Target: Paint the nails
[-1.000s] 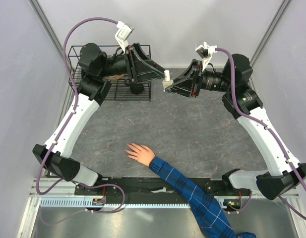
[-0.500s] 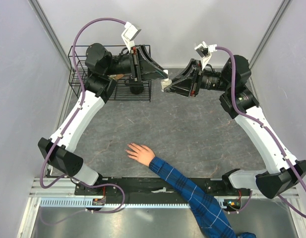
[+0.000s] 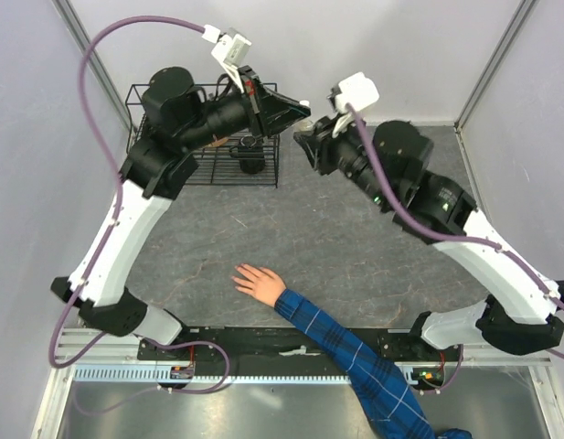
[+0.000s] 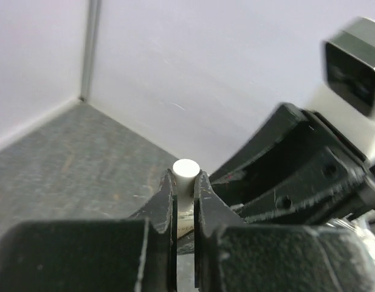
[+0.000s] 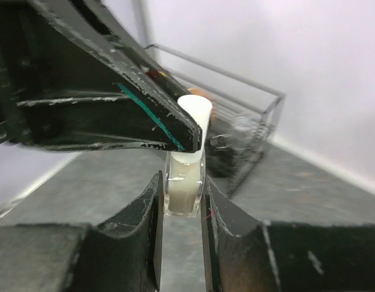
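Right end effector [image 5: 181, 198] clamps the one bottle [image 5: 185, 176]; left end effector [image 4: 184, 187] pinches its cap [image 4: 186, 168].

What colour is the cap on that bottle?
White cap, clearest in the left wrist view.

no readable text, labels, brands or numbers on anything in any view

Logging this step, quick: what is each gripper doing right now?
Left gripper: closed on the white cap.
Right gripper: closed on the small clear bottle.
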Action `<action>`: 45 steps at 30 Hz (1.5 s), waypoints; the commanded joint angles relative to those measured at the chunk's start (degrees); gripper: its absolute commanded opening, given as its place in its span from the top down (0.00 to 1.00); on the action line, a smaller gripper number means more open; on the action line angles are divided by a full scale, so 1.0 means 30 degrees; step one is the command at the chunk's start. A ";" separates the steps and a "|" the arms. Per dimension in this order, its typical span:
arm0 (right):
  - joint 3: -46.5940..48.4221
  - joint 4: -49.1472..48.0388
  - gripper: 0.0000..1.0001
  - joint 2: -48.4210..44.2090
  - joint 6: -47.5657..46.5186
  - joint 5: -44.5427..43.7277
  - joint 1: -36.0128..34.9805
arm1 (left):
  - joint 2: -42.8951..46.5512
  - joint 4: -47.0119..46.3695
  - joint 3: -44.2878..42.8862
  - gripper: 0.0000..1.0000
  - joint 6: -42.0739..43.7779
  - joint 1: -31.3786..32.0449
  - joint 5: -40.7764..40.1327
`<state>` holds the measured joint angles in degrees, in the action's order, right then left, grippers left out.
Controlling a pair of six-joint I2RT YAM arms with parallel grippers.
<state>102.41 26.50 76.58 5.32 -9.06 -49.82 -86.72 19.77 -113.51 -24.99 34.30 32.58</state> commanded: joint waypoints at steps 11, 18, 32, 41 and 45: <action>-0.1352 -0.0719 1.00 -0.0241 -0.4297 -0.1389 -0.2468 | 0.1132 0.2055 0.1070 0.80 0.2149 0.1662 -0.1697; -0.2349 -0.0514 1.00 -0.1148 -0.2949 0.5178 0.0520 | 0.3035 0.0532 0.2971 0.46 0.2180 0.0637 -0.0138; -0.5248 -0.7038 1.00 -0.1325 0.5740 1.9949 0.6996 | 0.3479 -1.5462 0.9980 0.32 -1.1909 -0.4755 0.9381; -0.6041 -1.2140 1.00 -0.0683 0.9767 2.2910 0.7819 | 0.1455 -1.8015 0.8776 0.41 -1.4433 -0.4492 1.0117; -0.6070 -1.2671 1.00 -0.0389 1.0675 2.3322 0.7819 | 0.1045 -1.8278 0.8249 0.40 -1.4636 -0.3966 1.0410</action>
<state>84.09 -4.32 74.46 32.47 56.42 -26.50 -83.15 -28.77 -84.86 -64.29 20.78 60.69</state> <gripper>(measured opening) 0.316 0.598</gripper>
